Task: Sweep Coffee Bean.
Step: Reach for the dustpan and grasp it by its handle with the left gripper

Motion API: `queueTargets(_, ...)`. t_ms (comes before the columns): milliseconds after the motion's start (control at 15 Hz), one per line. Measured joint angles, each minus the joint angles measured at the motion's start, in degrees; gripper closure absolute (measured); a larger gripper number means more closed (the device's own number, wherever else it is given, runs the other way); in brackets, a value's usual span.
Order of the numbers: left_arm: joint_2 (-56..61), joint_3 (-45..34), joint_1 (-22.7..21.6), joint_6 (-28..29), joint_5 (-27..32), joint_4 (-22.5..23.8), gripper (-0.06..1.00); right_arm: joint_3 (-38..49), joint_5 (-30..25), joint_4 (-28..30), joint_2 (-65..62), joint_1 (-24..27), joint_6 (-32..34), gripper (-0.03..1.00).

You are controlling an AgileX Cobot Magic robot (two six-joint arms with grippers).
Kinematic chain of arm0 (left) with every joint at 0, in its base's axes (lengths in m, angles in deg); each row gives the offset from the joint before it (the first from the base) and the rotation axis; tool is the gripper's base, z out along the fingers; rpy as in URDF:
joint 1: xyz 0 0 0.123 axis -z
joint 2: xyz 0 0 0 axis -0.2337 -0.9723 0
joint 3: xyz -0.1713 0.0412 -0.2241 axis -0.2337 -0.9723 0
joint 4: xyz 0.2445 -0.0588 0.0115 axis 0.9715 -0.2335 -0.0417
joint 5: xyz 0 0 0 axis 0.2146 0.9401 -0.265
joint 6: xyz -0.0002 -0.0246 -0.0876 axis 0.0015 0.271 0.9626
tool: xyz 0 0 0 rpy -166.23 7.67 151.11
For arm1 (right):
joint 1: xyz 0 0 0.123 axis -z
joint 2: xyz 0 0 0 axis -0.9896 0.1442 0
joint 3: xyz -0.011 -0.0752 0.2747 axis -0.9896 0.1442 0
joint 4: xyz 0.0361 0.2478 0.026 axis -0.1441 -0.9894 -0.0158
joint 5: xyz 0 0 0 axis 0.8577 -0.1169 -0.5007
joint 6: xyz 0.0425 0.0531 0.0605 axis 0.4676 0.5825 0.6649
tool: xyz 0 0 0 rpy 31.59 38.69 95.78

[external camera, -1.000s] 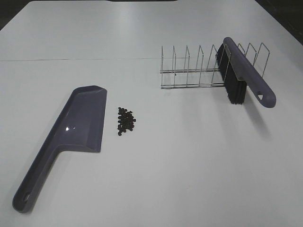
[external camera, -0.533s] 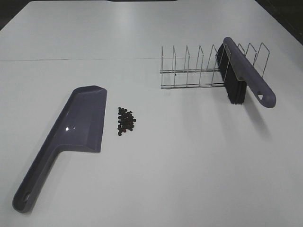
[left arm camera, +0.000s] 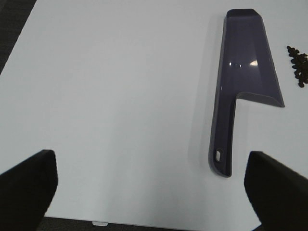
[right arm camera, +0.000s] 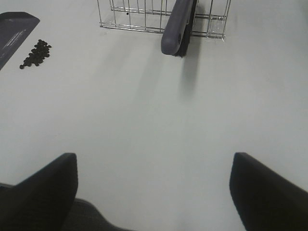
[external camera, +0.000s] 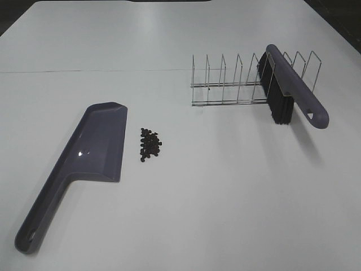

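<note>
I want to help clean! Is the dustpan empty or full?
Empty. The dustpan is bare purple inside, and the coffee beans sit in a pile on the table beside it, apart from it.

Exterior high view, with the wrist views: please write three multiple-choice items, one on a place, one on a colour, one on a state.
1. Where do the coffee beans lie, relative to the dustpan?
A) inside it
B) on the table beside it, not touching
C) under its handle

2. What colour is the brush?
A) red body
B) purple-grey body, black bristles
C) yellow body

3. How is the left gripper?
A) fingers open, holding nothing
B) shut on the dustpan
C) shut on the brush

Key: 1 B, bare table shows between beans and pan; 2 B, it matches the dustpan; 3 A, the fingers stand wide apart.
</note>
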Motion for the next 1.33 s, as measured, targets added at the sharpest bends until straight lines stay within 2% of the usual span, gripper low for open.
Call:
queueTargets(533, -9.0, 0.9, 0.0, 0.9, 0.2, -0.1, -0.03, 0.0, 0.0, 0.0, 0.0, 0.0, 0.0, 0.21)
queueTargets(867, -19.4, 2.7, 0.0, 0.4, -0.1, -0.3, -0.03, 0.0, 0.0, 0.0, 0.0, 0.0, 0.0, 0.21)
queueTargets(1133, -27.3, 2.7, 0.0, -1.7, -0.5, -2.6, -0.03, 0.0, 0.0, 0.0, 0.0, 0.0, 0.0, 0.21)
queueTargets(1333, -36.3, 2.7, 0.0, -2.1, -2.6, -3.0, -0.03, 0.0, 0.0, 0.0, 0.0, 0.0, 0.0, 0.21)
